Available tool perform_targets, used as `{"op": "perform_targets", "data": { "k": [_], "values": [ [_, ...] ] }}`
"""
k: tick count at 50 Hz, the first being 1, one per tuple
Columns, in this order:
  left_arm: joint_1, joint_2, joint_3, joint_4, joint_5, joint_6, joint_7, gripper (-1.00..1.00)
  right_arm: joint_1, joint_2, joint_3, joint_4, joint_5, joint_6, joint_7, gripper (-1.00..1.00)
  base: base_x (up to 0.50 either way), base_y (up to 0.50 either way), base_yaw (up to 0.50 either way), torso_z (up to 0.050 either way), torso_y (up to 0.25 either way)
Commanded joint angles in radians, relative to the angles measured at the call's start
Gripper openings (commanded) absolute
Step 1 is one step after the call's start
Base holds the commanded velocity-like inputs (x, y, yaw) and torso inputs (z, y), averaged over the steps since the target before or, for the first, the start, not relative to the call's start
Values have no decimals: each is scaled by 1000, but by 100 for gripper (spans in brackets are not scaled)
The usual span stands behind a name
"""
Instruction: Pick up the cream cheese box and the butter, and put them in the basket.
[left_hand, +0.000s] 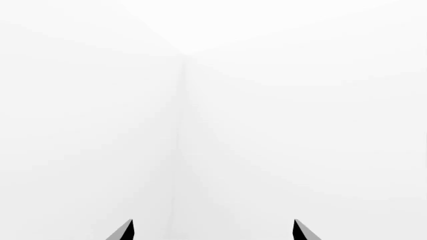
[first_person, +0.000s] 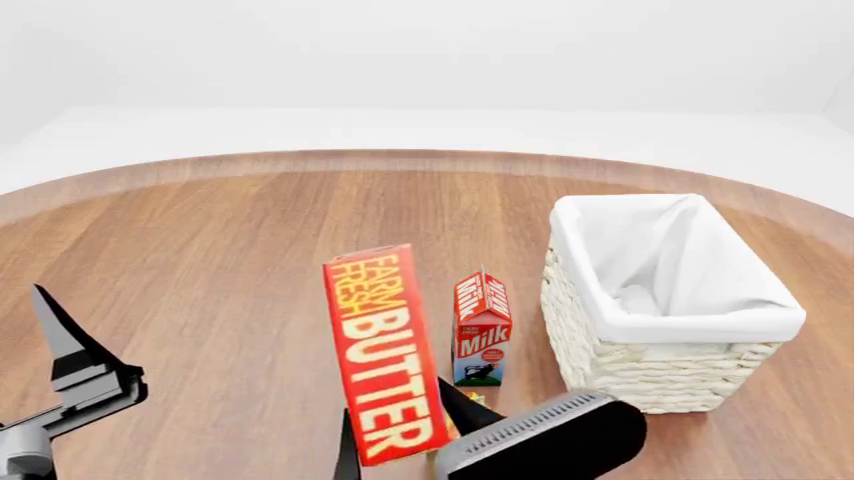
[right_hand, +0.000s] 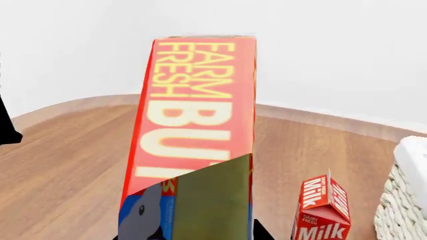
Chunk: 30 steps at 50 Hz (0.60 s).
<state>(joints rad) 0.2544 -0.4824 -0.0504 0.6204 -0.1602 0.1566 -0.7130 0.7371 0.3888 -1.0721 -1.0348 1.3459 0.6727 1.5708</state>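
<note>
right pincer (first_person: 400, 440) gripping the butter (first_person: 384, 355) by its bottom | left pincer (first_person: 60, 350) wide, idle | you'll probably clear the milk carton (first_person: 481, 330) swinging to the basket (first_person: 667, 370)

The left gripper (first_person: 60, 350) has black, pointed, wedge-shaped jaws on a grey bracket, while the right gripper (first_person: 400, 425) shows black tapered jaws ahead of a rounded black housing with a ribbed grey strip.
</note>
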Motion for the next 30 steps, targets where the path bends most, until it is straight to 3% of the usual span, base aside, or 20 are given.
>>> {"op": "perform_targets", "data": {
  "k": [1, 14, 26, 30],
  "values": [
    [1, 20, -22, -5, 18, 10, 20, 100, 112, 57, 13, -12, -33, -91, 0, -100, 0, 0, 0, 0, 10],
    [-2, 19, -21, -8, 15, 9, 19, 100, 278, 241, 19, -12, 59, -201, 0, -100, 0, 0, 0, 1, 1],
    [-4, 19, -17, -6, 19, 5, 18, 100, 549, 549, -58, -12, 175, -320, -1, -100, 0, 0, 0, 1, 1],
    [-3, 19, -17, -6, 19, 4, 17, 100, 639, 642, -21, -12, 247, -298, -8, -100, 0, 0, 0, 0, 0]
  ]
}}
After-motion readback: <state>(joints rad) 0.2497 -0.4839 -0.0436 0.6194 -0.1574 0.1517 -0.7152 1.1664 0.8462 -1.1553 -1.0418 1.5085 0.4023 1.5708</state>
